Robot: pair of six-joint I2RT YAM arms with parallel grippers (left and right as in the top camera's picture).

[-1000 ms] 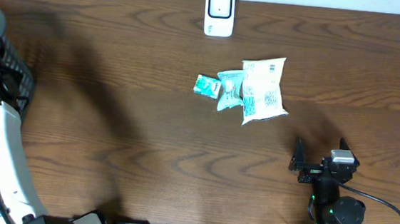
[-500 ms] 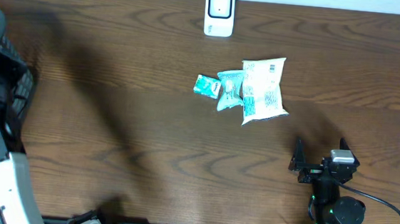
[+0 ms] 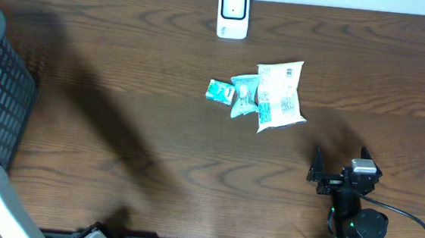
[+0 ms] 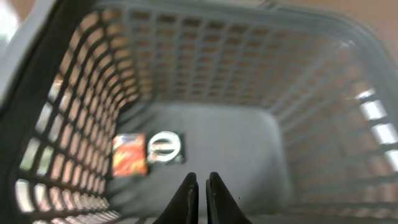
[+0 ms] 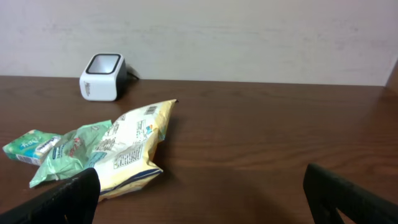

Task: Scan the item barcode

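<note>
Grey basket (image 4: 186, 81) blurred, left tool (image 4: 199, 186) together, right tool (image 5: 202, 193) apart, tips cropped

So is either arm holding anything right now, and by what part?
Nothing is held. Left jaws are shut empty above the basket; right jaws stand open, apart from the snack bag.

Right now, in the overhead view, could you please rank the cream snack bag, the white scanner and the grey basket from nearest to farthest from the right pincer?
From the right pincer:
1. Cream snack bag, just ahead of it, mid-table.
2. White scanner, at the table's far edge.
3. Grey basket, away on the left side.
</note>
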